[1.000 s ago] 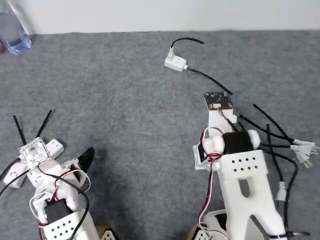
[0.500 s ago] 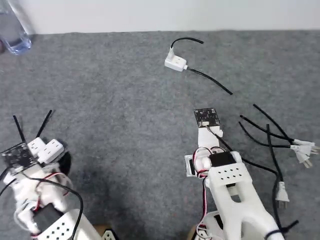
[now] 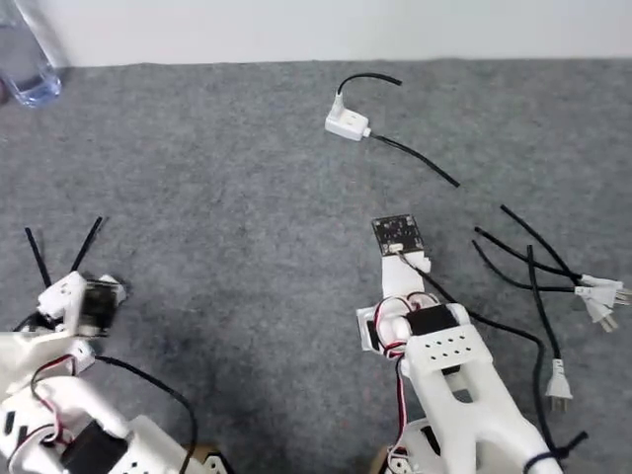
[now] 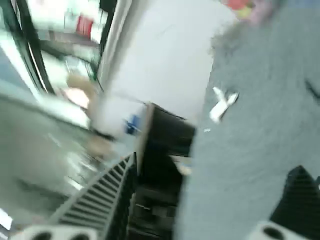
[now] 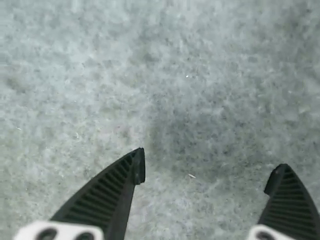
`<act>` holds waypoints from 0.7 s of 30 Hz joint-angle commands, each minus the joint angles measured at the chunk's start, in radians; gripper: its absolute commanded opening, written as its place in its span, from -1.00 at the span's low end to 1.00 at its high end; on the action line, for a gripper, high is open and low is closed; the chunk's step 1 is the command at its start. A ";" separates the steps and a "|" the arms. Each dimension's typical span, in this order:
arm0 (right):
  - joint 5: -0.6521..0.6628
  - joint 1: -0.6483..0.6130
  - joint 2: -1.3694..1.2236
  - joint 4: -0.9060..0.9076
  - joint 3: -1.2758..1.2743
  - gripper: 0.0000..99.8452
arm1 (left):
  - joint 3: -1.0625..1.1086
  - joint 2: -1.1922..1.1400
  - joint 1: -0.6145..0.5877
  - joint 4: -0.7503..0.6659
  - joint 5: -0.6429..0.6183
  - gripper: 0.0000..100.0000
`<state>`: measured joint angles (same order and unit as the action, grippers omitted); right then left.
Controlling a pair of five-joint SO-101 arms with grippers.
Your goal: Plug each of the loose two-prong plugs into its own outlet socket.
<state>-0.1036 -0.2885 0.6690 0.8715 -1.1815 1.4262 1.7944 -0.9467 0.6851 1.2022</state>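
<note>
Work surface: grey felt-like carpet [image 3: 227, 257] with a coarse nap, running edge to edge. The right wrist view shows the same grey fibre close up, with a few pale lint specks. Far edge: plain white wall [image 3: 296, 30], meeting the carpet in a straight line. Far left corner: clear bottle [image 3: 22, 61] by the wall. Light even, shadows soft. Left wrist view: blurred room, white panel [image 4: 160, 55], dark boxy shape [image 4: 167, 140] beside it, too smeared to identify

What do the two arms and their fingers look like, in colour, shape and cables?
Both arms are white plastic with black motors; one shows rows of small round holes. Red, white and black wires loop at the joints. Each wrist carries a small dark circuit board. The fingers are black, ribbed and pointed, on white bases.
</note>
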 commanded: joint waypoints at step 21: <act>0.152 -0.008 0.016 -0.053 -0.037 -0.26 | -0.920 -0.876 0.221 0.663 0.068 -0.15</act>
<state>0.0361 -0.2931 0.6690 0.8500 -1.2137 0.6790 1.1454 -0.7564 1.2774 1.3387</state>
